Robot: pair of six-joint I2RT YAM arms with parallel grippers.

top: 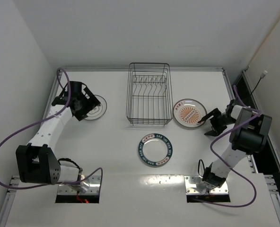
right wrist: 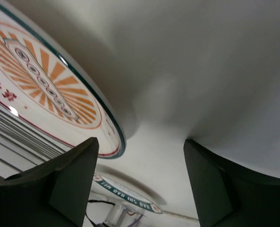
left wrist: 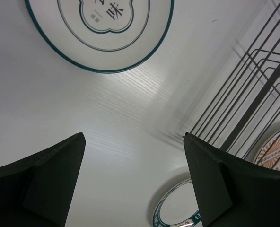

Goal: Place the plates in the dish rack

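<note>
We find the dish rack at the back centre of the table, holding nothing. The ringed plate lies flat to its left, and our left gripper is spread wide and empty well above the table near that plate. The sunburst plate lies to the rack's right, with our right gripper likewise spread at its right edge. The teal-rimmed plate lies in front of the rack, making 3 outside it.

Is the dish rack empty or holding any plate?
Empty: the dish rack shows only bare wire; all three plates lie on the table outside it.
</note>
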